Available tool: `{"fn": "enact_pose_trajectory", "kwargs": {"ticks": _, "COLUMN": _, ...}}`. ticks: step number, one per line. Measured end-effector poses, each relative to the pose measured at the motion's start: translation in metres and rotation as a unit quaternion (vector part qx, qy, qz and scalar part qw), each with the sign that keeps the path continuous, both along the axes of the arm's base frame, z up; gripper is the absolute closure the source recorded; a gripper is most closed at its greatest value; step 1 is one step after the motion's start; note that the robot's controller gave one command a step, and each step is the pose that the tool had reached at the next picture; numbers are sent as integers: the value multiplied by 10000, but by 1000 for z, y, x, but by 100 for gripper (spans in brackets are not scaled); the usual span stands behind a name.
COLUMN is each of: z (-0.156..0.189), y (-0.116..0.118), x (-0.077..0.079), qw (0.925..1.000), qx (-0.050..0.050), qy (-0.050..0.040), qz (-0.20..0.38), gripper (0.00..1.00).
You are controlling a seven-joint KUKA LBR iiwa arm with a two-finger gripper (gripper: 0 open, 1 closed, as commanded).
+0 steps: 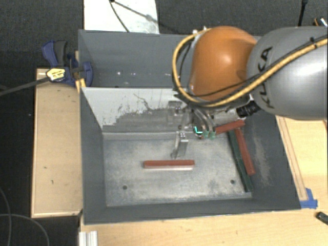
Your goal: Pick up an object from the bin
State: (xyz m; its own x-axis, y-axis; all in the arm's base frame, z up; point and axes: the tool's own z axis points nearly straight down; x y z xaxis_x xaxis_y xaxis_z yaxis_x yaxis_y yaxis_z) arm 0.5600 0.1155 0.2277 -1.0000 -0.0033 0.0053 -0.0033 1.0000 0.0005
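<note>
Plainly, the likeliest thing to pick is the thin reddish-brown stick [168,164] lying flat on the floor of the bin [154,188], close to the middle and a little toward 6 o'clock, with its length running from 9 to 3 o'clock. The fingers [179,147] hang just on the 12 o'clock side of the stick, over its right-hand half, and from this angle I cannot tell whether they are spread or closed. The other sticks [245,155], reddish and dark, lie well apart at 3 o'clock along the bin's wall, so nothing crowds the lone one. It looks like a stiff slat of wood or plastic, light for its length and unlikely to bend or break under a firm squeeze. The difficulty is probably its low profile: it lies flush on bare metal, so there is little edge to catch, and it may skate across the floor if pushed from one side only. A sound hold would be across its narrow width, from 12 to 6 o'clock, taken near the middle of its length; a grip far toward either end would likely let the long free part droop or swing once it is lifted.
</note>
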Motion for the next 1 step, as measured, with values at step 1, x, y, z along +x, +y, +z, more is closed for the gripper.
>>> {"fn": "enact_pose_trajectory", "kwargs": {"ticks": 1, "z": -153, "y": -33, "x": -47, "qw": 9998, "qx": -7, "qy": 13, "qz": 176, "gripper": 0}}
